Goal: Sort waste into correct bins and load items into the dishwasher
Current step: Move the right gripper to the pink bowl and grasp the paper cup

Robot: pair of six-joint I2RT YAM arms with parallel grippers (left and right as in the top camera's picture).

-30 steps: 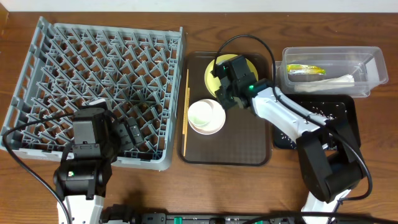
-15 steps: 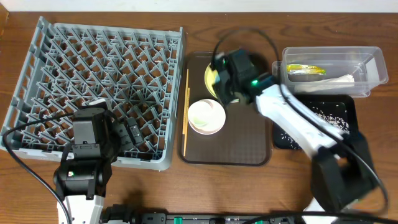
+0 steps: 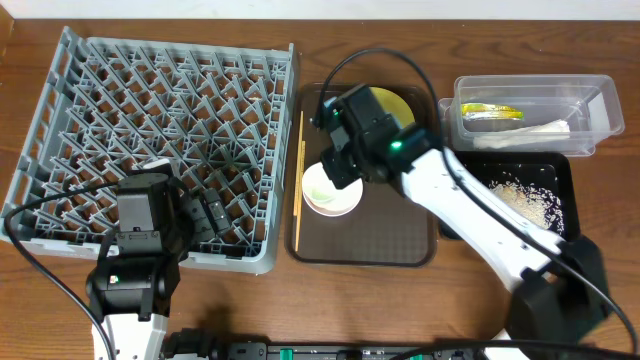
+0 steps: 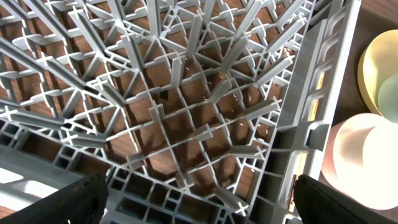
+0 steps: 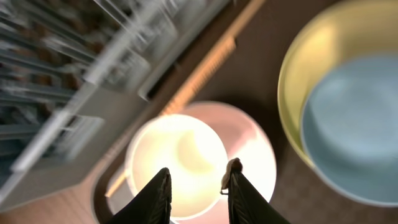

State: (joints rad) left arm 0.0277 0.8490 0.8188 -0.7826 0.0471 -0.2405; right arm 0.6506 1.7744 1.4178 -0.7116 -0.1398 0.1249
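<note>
The grey dish rack [image 3: 150, 100] lies at the left, with no dishes in it. My left gripper [image 3: 213, 216] hangs open and empty over its front right part; in the left wrist view [image 4: 199, 208] only rack pegs [image 4: 186, 112] lie between the fingers. My right gripper [image 3: 336, 162] is open and empty just above the small white cup [image 5: 177, 165], which sits in the white bowl [image 5: 258, 162]. The light-blue bowl [image 5: 351, 127] rests on the yellow plate [image 5: 311, 62]. Chopsticks [image 3: 298, 180] lie along the brown tray's left edge. The arm hides the blue bowl in the overhead view.
The brown serving tray [image 3: 390, 235] holds the dishes. The clear tub [image 3: 600, 125] at back right holds the green-and-yellow wrapper [image 3: 490, 112] and the white napkin [image 3: 540, 130]. The black tray [image 3: 560, 170] in front of it holds rice scraps [image 3: 525, 200].
My right arm has swung left from over the yellow plate to over the white bowl and cup, uncovering the black tray. The left arm has not moved.
</note>
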